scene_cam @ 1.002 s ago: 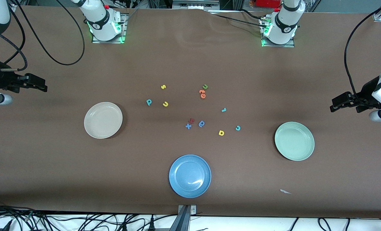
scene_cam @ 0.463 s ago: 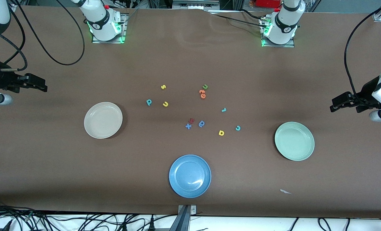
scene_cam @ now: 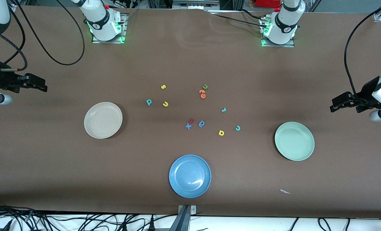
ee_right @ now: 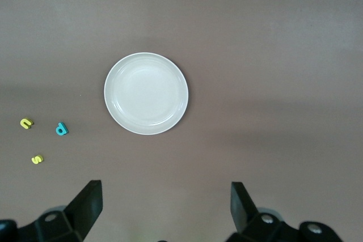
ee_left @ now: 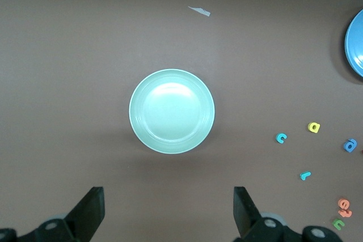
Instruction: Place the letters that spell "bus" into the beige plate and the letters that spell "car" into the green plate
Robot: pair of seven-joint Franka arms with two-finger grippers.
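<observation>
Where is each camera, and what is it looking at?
Front view: high across the table, facing both arm bases; shows the letters, three plates, left gripper and right gripper.
Left wrist view: on the left arm, looking down at the green plate; its open fingers show.
Right wrist view: on the right arm, looking down at the beige plate; its open fingers show.
Front and left wrist share the green plate.
</observation>
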